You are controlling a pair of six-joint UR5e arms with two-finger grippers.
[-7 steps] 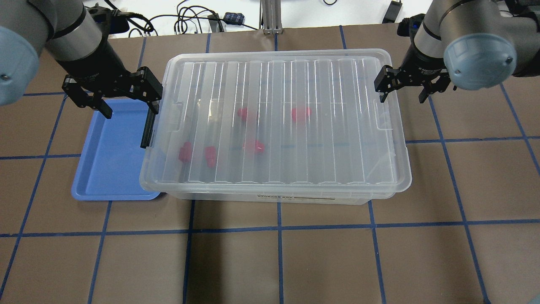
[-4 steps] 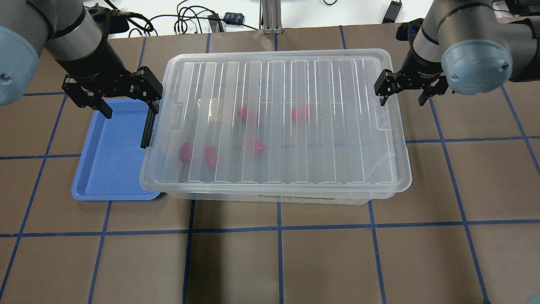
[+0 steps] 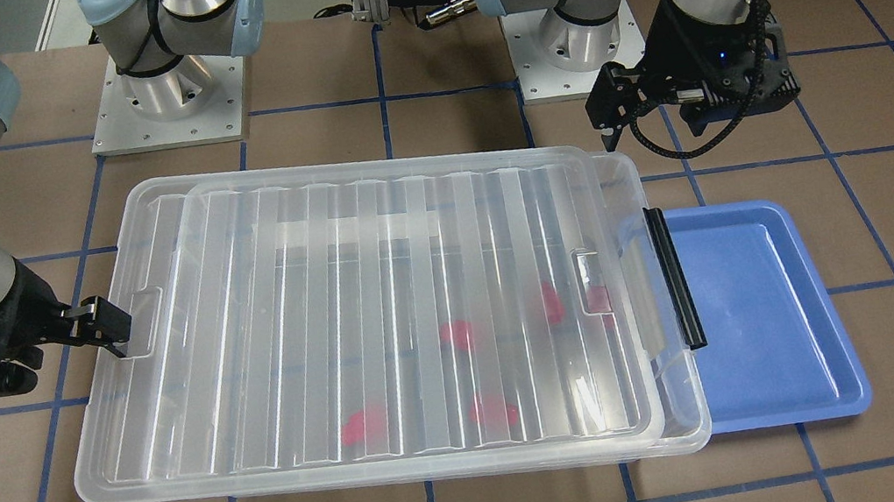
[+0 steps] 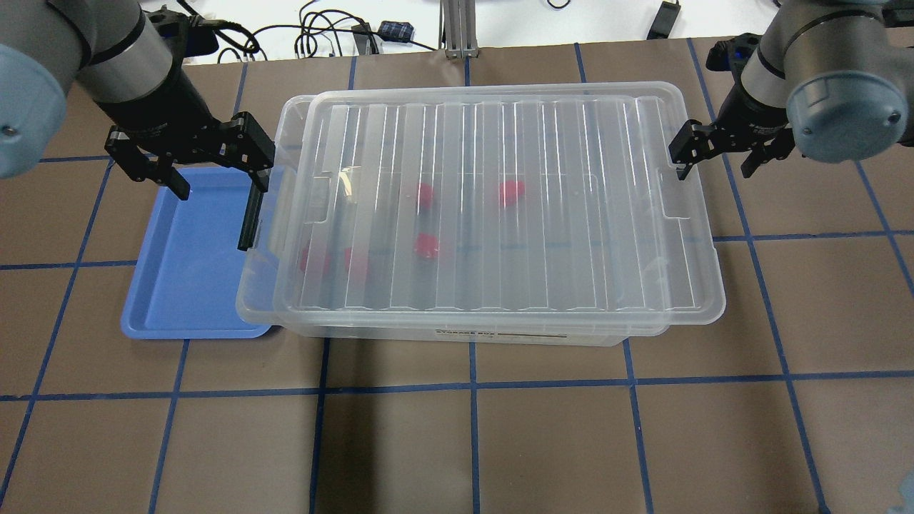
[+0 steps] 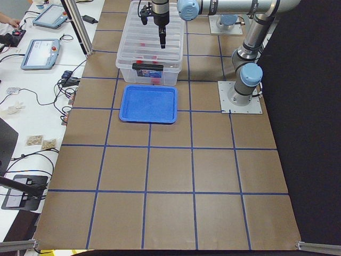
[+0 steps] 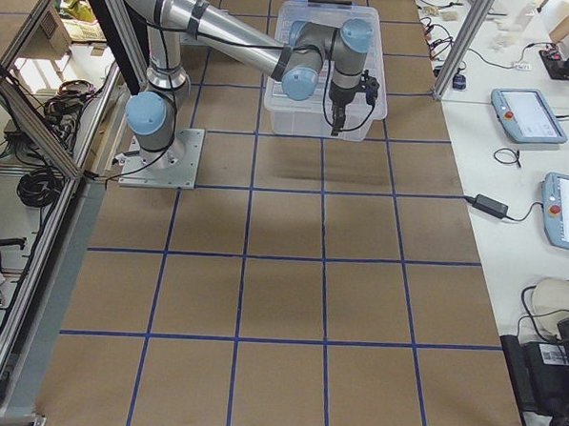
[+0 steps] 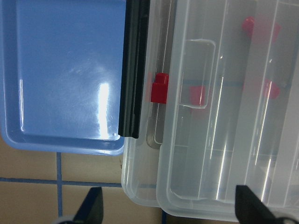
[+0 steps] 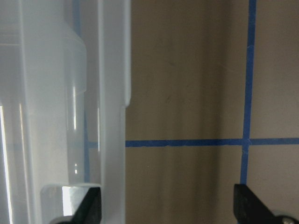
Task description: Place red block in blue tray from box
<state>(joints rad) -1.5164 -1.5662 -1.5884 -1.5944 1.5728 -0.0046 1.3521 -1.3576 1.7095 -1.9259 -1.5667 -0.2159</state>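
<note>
The clear box (image 4: 457,334) stands mid-table with its ribbed lid (image 4: 500,214) lying shifted to the right, which leaves a gap at the left end by the black bar (image 4: 250,218). Several red blocks (image 4: 426,245) lie inside. One red block (image 7: 160,87) shows uncovered in the gap in the left wrist view. The blue tray (image 4: 193,264) lies empty against the box's left end. My left gripper (image 4: 218,178) is open above the tray's far edge and the bar. My right gripper (image 4: 714,153) is open, with one finger at the lid's right edge (image 8: 112,70).
Brown table with a blue tape grid (image 4: 471,385). Cables and a metal post (image 4: 457,28) lie along the far edge. The robot bases (image 3: 166,89) stand behind the box in the front-facing view. Tablets and cables (image 5: 40,50) sit on the side bench.
The lid has slid to the right over the box, together with my right gripper, opening a gap at the box's left end. The left arm has not moved.
</note>
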